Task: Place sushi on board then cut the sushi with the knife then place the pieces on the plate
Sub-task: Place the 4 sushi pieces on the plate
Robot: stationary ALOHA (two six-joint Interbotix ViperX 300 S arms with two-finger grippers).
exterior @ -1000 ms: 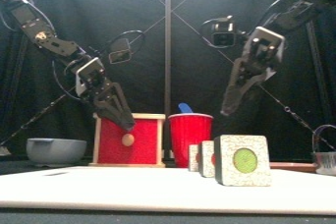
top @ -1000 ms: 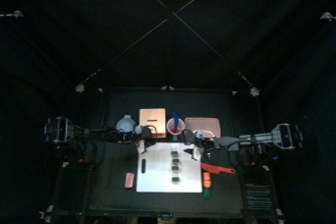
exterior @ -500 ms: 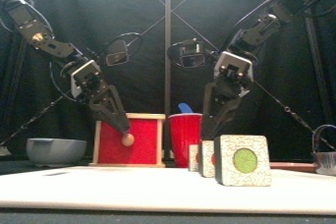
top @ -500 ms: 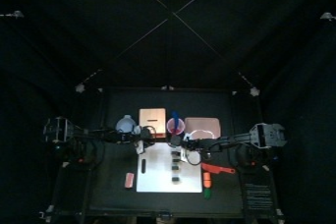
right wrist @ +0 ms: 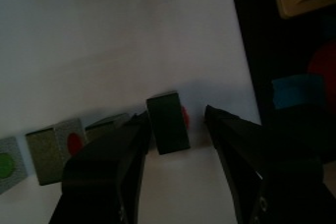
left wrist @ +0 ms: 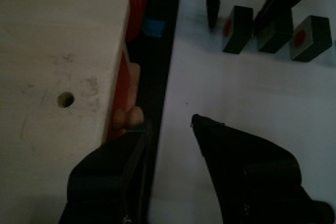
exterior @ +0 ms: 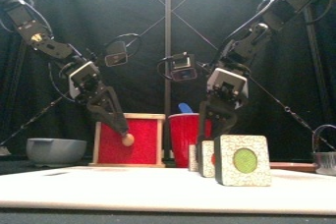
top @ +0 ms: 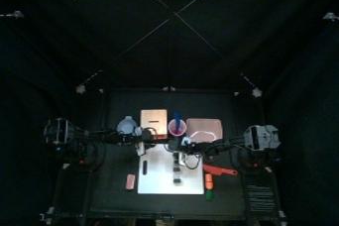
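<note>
Four dark green sushi pieces (top: 173, 167) stand in a row on the white board (top: 192, 175); the front view shows the nearest one (exterior: 243, 160) with a green face. My right gripper (top: 185, 151) hangs open over the far end of the row (exterior: 214, 130). In the right wrist view its jaws straddle the end piece (right wrist: 167, 123) with a gap on the right side only. The red knife (top: 219, 170) lies at the board's right edge. The pink plate (top: 203, 127) lies behind the board. My left gripper (top: 143, 146) is open and holds nothing, beside the wooden box (left wrist: 59, 71).
The wooden box (top: 153, 119) with its red drawer front (exterior: 129, 140), the red cup (exterior: 191, 135) and the blue-grey bowl (exterior: 55, 150) stand along the back. A small orange toy (top: 130, 180) lies right of the board. The metal cutter (exterior: 325, 149) is at the right.
My right arm has swung left from the board's right side and come down over the sushi row. The left arm has stayed where it was.
</note>
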